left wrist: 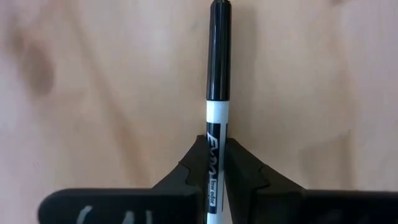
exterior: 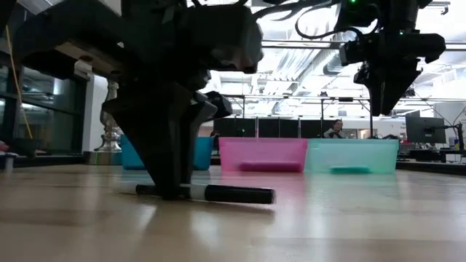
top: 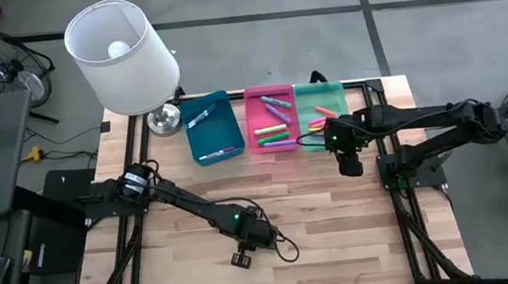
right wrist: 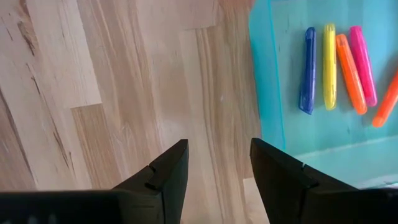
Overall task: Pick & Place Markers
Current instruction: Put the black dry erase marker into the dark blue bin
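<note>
Marker in the left jaws reads "low odor" on its barrel.

high: straight down | low: tabletop level | wrists: close, downward | shared: green tray

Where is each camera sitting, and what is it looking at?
High view: above the table, looking straight down; both dark arms show, plus the blue, pink and green plastic trays.
Low view: at tabletop height, looking across; the left gripper grips the black-capped white marker.
Left wrist view: on the left arm, looking down at the wood; its fingers pinch that marker.
Right wrist view: on the right arm; the open right gripper hangs beside the green tray.
Shared: the low and left wrist views both show the gripped marker.
</note>
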Controlling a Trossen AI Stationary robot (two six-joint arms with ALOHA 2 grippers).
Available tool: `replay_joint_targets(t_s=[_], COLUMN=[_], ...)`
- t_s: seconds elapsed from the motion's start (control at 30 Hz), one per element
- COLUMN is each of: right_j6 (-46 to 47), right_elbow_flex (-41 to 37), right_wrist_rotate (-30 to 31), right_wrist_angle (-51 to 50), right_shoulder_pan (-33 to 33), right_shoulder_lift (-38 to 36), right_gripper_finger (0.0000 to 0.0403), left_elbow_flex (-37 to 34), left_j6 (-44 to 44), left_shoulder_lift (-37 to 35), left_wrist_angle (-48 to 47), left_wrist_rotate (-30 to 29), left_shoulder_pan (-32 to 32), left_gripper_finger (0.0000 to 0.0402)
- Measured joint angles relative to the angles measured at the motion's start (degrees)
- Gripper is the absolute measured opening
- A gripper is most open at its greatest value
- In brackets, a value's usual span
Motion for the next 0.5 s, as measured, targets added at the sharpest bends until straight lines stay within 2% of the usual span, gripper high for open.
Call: replay_joint_targets(t_s=[0.1, 0.3, 0.5], right_j6=[0.2, 1.9, 3.8], right_elbow_flex=[-1.4, -8.1, -6.9], right_wrist_rotate=[0.0, 0.0, 3.1], right_wrist_angle=[1.6, 7.6, 7.9], right_shoulder_pan=[1.3, 3.9, 7.3], right_shoulder_lift=[0.0, 0.0, 0.8], right_gripper_finger=[0.0161, 0.0161, 0.0161], left_elbow_flex=[-0.4, -0.4, -0.3], left_j6=[-0.3, -3.5, -6.1], left_shoulder_lift=[-1.9, -5.3, -6.7], left_wrist_angle=[-3.4, -11.4, -15.4], left_wrist_rotate=[-2.1, -11.2, -16.1], left_shoulder_pan=[1.0, 2.8, 4.4], left_gripper_finger=[0.0021, 0.0019, 0.0019])
